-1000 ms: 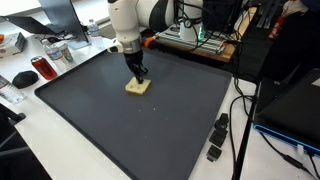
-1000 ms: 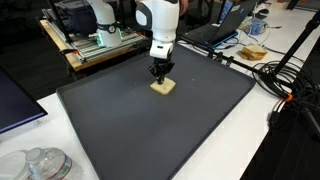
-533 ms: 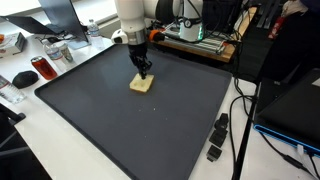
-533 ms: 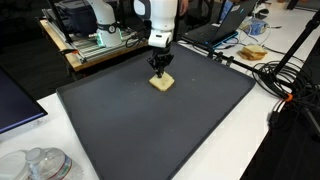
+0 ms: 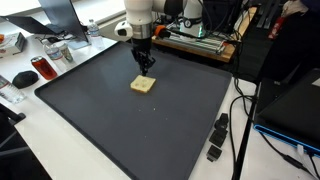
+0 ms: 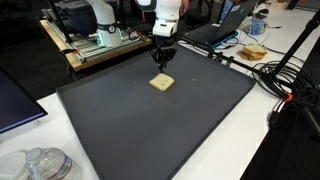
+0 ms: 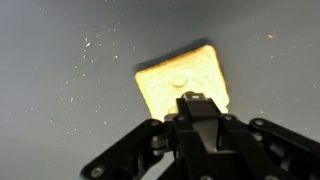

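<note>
A pale yellow square slice that looks like bread lies flat on the large dark mat, toward its far edge. My gripper hangs straight above the slice, clear of it, fingers pointing down. In the wrist view the slice shows just past the gripper, whose two fingers are slightly apart with nothing between them. The near edge of the slice is hidden behind the fingers.
A black power brick and cables lie beside the mat. A red can, a mouse and a laptop stand beyond another edge. Some slices of bread and cables sit by the mat.
The gripper has lifted away from the slice and shifted slightly toward the mat's far edge. The slice stays on the mat but has slid a little toward the far edge.
</note>
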